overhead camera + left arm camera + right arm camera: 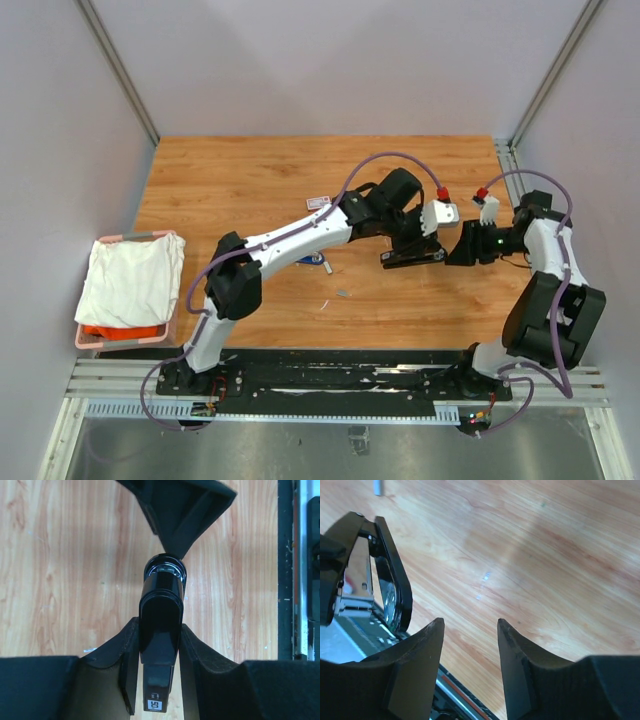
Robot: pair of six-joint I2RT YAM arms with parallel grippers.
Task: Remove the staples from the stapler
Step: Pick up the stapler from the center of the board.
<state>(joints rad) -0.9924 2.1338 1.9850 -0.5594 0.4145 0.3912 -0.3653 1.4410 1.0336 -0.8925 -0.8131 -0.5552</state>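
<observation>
My left gripper (415, 240) is shut on a glossy black stapler (412, 257) and holds it above the wooden table, right of centre. In the left wrist view the stapler (160, 600) is clamped between both pads of the left gripper (159, 625). My right gripper (462, 243) stands open just off the stapler's right end, with nothing between its fingers. In the right wrist view the right gripper (470, 625) frames bare wood, and the stapler (395, 575) is at the left with its lid lifted off the metal magazine (355, 600). A short grey bar of staples (343, 294) lies on the table.
A pink basket (128, 237) with white cloth stands at the left edge. A small red-and-white box (318, 201) lies behind the left arm, and a blue object (316, 262) lies partly under it. A metal rail (330, 385) runs along the near edge.
</observation>
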